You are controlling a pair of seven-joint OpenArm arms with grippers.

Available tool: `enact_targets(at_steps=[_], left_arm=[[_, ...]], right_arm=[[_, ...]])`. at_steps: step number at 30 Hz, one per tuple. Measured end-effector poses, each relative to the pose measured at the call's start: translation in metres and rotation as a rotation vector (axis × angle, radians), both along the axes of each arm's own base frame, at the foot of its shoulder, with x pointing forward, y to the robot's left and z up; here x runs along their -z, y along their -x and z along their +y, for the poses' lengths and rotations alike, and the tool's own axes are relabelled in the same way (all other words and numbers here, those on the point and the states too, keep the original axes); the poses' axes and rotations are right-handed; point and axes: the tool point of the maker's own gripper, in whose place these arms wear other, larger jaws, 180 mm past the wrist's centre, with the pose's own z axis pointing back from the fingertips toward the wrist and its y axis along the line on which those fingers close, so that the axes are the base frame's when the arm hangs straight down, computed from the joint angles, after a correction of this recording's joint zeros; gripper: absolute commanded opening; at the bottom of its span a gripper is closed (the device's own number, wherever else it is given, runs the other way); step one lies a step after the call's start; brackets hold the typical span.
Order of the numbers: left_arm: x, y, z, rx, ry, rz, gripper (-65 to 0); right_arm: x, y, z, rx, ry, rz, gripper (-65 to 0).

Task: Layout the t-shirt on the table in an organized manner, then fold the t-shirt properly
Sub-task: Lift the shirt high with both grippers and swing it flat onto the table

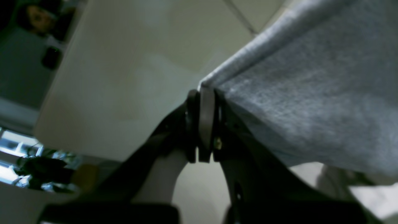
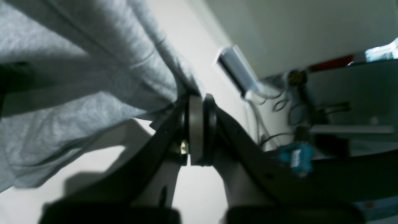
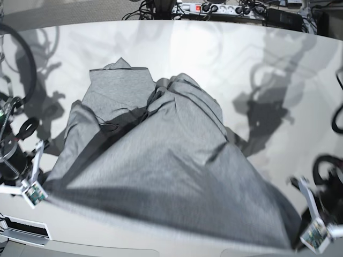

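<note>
The heather-grey t-shirt (image 3: 161, 166) is stretched between my two grippers, its near part lifted and its far part rumpled on the white table (image 3: 257, 69). No lettering shows. In the left wrist view my left gripper (image 1: 205, 90) is shut on a hemmed corner of the t-shirt (image 1: 311, 93). In the right wrist view my right gripper (image 2: 196, 99) is shut on another corner of the t-shirt (image 2: 77, 93). In the base view the left gripper (image 3: 295, 230) is at the lower right and the right gripper (image 3: 45, 179) at the lower left.
Power strips and cables (image 3: 214, 8) lie beyond the table's far edge. Bare tabletop lies left and right of the shirt. The right wrist view shows cables and a teal object (image 2: 293, 157) off to the side.
</note>
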Motion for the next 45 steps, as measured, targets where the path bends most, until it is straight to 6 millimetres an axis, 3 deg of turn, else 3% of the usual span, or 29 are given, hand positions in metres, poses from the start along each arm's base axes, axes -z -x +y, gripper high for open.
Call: enact_targets(at_steps=[7,11,16,18,19,21,23,24,28,32,34,39,45], left_arm=[[-0.075,-0.043,0.033,-0.009,0.162,-0.031,-65.0],[-0.123,-0.059,0.05,0.016,0.274,-0.039,-65.0],[-0.199,-0.062,0.055,0.055,0.317,-0.142,-65.0],[-0.202,-0.064,0.047,0.094,0.31,-0.137,-65.0],[-0.192,-0.068,0.042,0.104,0.298,-0.108,-65.0],[-0.152,-0.077,0.033,0.093,0.265,0.027,-65.0],[-0.116,-0.078,0.022,0.119,0.222,0.156,-65.0],[-0.107,-0.075,0.018,0.141,0.204,0.195,-65.0],[-0.094,-0.06,0.01,0.213,0.174,0.318,-65.0],[-0.069,-0.04,-0.001,0.299,0.149,0.474,-65.0],[-0.047,-0.027,-0.013,0.376,0.181,0.556,-65.0],[0.069,0.019,-0.022,0.437,0.209,0.926,-65.0],[0.141,0.071,-0.026,0.461,0.27,1.181,-65.0]], right_arm=[[-0.075,-0.021,-0.025,-0.012,0.116,-0.161,-65.0],[-0.135,-0.028,-0.042,0.014,0.172,-0.302,-65.0],[-0.209,-0.032,-0.066,0.067,0.144,-0.464,-65.0],[-0.231,-0.033,-0.077,0.095,0.108,-0.5,-65.0],[-0.237,-0.034,-0.082,0.113,0.079,-0.501,-65.0],[-0.24,-0.035,-0.089,0.123,0.037,-0.465,-65.0],[-0.227,-0.035,-0.09,0.109,0.025,-0.365,-65.0],[-0.219,-0.036,-0.086,0.083,0.021,-0.318,-65.0],[-0.164,-0.027,-0.062,-0.062,0.011,-0.022,-65.0],[-0.102,0.001,-0.034,-0.226,-0.034,0.273,-65.0],[-0.075,0.015,-0.026,-0.268,-0.065,0.382,-65.0],[-0.026,0.05,-0.017,-0.299,-0.14,0.609,-65.0],[0.013,0.098,0.014,-0.422,-0.299,0.823,-65.0]])
